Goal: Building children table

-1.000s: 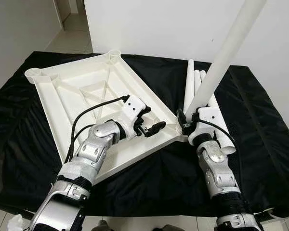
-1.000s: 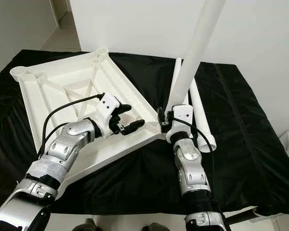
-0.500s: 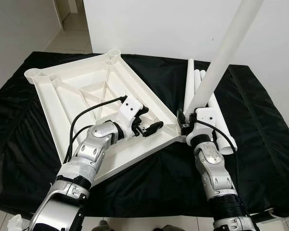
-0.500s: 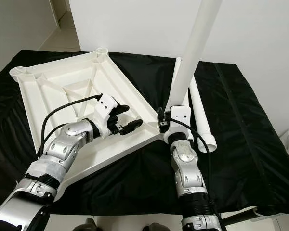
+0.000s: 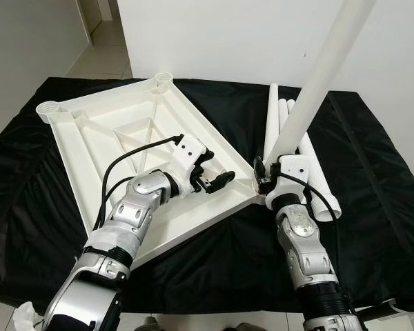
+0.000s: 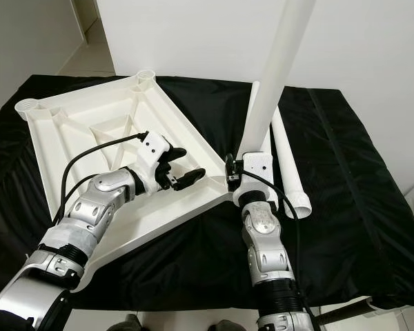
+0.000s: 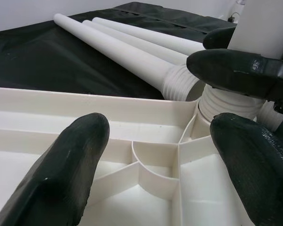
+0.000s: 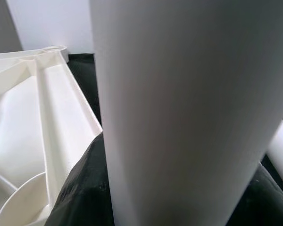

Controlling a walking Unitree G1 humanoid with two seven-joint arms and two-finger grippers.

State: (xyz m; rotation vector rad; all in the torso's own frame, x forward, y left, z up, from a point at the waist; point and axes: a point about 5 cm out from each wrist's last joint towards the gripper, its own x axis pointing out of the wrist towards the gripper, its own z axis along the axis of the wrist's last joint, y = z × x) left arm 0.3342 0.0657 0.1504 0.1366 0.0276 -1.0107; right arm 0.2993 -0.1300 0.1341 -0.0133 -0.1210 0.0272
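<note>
You are fitting a leg (image 5: 317, 89) into the near corner socket of the upturned tabletop (image 5: 117, 131), which lies on the black surface (image 5: 372, 207). The left end effector (image 5: 217, 181) hovers with fingers spread over the tabletop, beside that corner, forearm reaching forward. The right end effector (image 5: 268, 178) pinches the leg at its base, holding it nearly upright. Next, I think, you must turn the leg into the thread. Spare legs (image 5: 279, 117) lie behind.

The upright leg (image 5: 316, 89) held by the right gripper (image 5: 268, 176) blocks the tabletop's (image 5: 110, 131) near corner, with spare legs (image 5: 279, 121) lying just behind; the left gripper (image 5: 217, 181), fingers apart, hovers over open ribbed panel, black cloth (image 5: 372, 172) free rightward
</note>
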